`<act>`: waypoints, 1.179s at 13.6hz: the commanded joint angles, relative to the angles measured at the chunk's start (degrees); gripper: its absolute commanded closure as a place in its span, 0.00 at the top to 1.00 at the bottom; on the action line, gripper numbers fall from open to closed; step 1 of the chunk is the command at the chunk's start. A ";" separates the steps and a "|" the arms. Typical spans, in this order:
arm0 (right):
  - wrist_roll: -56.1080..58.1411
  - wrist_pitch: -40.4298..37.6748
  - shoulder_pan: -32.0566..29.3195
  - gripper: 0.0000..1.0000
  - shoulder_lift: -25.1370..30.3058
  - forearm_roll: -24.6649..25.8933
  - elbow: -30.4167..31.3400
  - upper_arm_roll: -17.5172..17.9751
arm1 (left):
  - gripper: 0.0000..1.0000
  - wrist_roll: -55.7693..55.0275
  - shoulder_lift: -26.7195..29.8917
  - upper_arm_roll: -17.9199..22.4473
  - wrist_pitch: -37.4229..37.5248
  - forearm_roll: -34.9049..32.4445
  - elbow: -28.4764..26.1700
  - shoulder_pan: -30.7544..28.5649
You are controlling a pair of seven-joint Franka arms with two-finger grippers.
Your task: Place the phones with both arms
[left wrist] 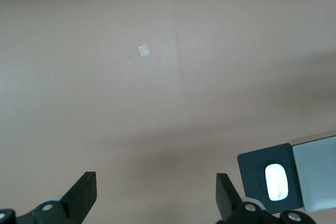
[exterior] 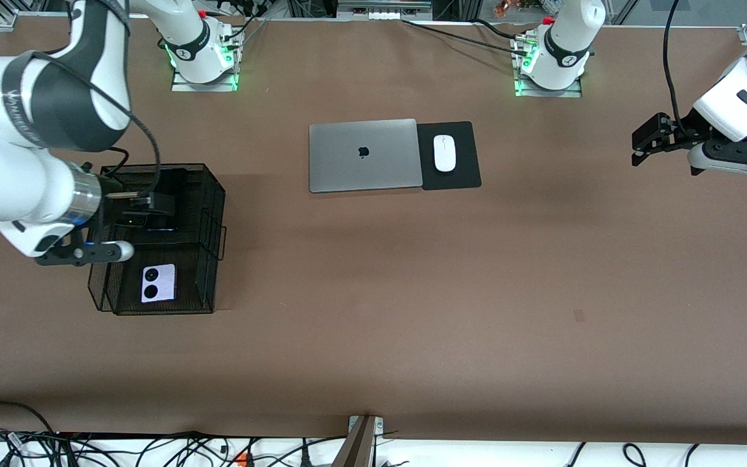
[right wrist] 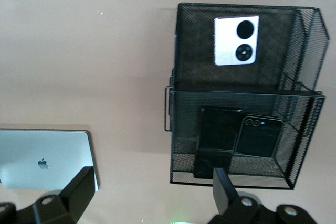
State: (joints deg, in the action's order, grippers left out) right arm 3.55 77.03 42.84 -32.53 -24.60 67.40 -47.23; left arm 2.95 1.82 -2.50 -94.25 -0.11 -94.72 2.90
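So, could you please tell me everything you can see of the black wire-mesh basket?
The black wire-mesh basket is a rectangular, open-topped metal organiser standing upright on the brown table at the right arm's end. A mesh divider splits it into two compartments. The one nearer the front camera holds the squarish lilac-white phone with two black circles, lying flat. The other holds the long black slab phone and the small squarish black folded phone, side by side. The right end effector hovers over that compartment, open.

A robotics lab: two white arms [exterior: 30,130] bolted on metal base plates [exterior: 205,81] to a brown table [exterior: 412,311]. Loose cables [exterior: 153,451] (a real tangle) and aluminium framing [exterior: 360,447] line its edge nearest the front camera.
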 commanded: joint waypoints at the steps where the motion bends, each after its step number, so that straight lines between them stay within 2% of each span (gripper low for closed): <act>1: -0.83 2.15 5.13 0.99 2.55 1.13 4.66 -2.94 | 1.00 0.22 0.03 -0.40 0.82 0.03 0.42 -0.35; 2: -0.83 2.59 6.20 0.99 2.90 1.22 5.11 -4.00 | 1.00 0.22 0.03 -0.40 0.82 0.03 0.42 -0.35; 7: -0.83 3.21 5.51 0.99 3.35 1.31 5.55 -3.58 | 1.00 0.22 0.03 -0.49 1.35 0.03 0.42 -0.35; 9: -1.70 2.77 0.26 0.99 3.43 1.92 4.33 1.32 | 1.00 0.22 0.03 -0.49 1.44 0.03 0.42 -0.35; 11: -4.94 1.72 -7.20 0.99 3.70 6.12 0.38 11.31 | 1.00 0.22 0.03 -0.58 1.44 0.03 0.42 -0.35; 12: -6.70 1.54 -11.33 0.99 4.57 8.93 -0.59 17.72 | 1.00 0.22 0.03 -0.58 1.52 0.03 0.42 -0.35; 15: -9.79 2.41 -26.53 0.99 8.08 20.34 -0.17 40.30 | 1.00 0.22 -0.06 -0.58 1.52 0.03 0.42 -0.35; 16: -9.79 2.51 -30.14 0.99 8.62 22.99 0.27 45.42 | 1.00 0.22 -0.06 -0.58 1.52 0.03 0.33 -0.35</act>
State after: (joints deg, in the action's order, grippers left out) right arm -4.71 79.53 21.04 -26.45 -6.52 67.09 -13.46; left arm 2.95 1.79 -2.67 -93.47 -0.11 -94.72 2.90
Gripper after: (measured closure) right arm 0.004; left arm 0.000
